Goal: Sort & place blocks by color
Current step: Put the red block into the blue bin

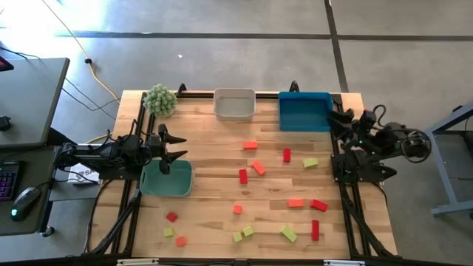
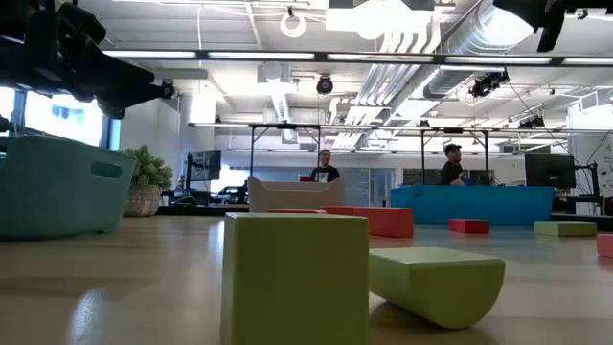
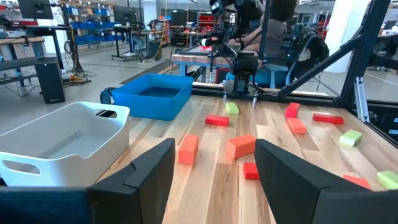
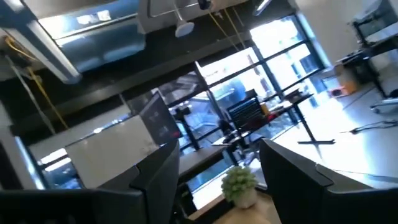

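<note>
Several small blocks lie flat and scattered over the wooden table: red ones (image 1: 243, 176), orange ones (image 1: 250, 145) and yellow-green ones (image 1: 310, 162). Two yellow-green blocks (image 2: 295, 278) stand closest in the low view. At the table's left edge my left gripper (image 1: 174, 148) is level and open, with nothing between its fingers (image 3: 214, 180), just over the far rim of a teal tray (image 1: 166, 179). At the right edge my right gripper (image 1: 341, 124) is raised and tipped upward, open and empty (image 4: 217, 180), beside the blue tray (image 1: 304, 111).
A white tray (image 1: 234, 103) and the blue tray stand along the far edge. A fuzzy green plant (image 1: 160, 100) sits at the far left corner. Two people (image 2: 326, 168) show far behind the table in the low view. Bare wood lies between the blocks.
</note>
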Robot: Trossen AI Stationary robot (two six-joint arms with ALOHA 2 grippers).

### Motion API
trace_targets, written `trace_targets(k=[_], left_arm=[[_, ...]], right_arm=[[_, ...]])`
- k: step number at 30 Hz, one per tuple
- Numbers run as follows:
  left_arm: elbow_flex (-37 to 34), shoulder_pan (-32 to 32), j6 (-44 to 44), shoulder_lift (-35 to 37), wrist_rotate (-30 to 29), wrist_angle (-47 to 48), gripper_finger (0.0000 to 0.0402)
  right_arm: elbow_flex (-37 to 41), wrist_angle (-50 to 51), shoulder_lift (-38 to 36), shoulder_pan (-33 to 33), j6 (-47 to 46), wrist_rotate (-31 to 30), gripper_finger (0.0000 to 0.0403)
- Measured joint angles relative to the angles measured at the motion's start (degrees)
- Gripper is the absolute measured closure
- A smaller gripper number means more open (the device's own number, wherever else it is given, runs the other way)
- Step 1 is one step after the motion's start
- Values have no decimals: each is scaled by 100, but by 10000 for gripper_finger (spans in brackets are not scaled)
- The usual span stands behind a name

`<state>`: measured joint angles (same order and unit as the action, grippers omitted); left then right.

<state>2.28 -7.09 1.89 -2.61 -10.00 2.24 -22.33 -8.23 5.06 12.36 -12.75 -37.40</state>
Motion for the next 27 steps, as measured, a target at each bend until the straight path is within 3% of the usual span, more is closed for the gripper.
trace_targets(k=[6, 11, 20, 27], left_arm=[[2, 0, 0, 0, 0, 0, 190], [2, -1, 0, 0, 0, 0, 190], [2, 2, 404, -1, 2, 1, 190], [0, 2, 645, -2, 2, 0, 190]], right_arm=[[-1010, 1060, 1030, 0, -98, -750, 192], [-1640, 2320, 1933, 0, -1447, -1249, 192], [-1847, 3291, 3230, 0, -4323, -1130, 192], [-1842, 3667, 3990, 0, -5302, -518, 192]])
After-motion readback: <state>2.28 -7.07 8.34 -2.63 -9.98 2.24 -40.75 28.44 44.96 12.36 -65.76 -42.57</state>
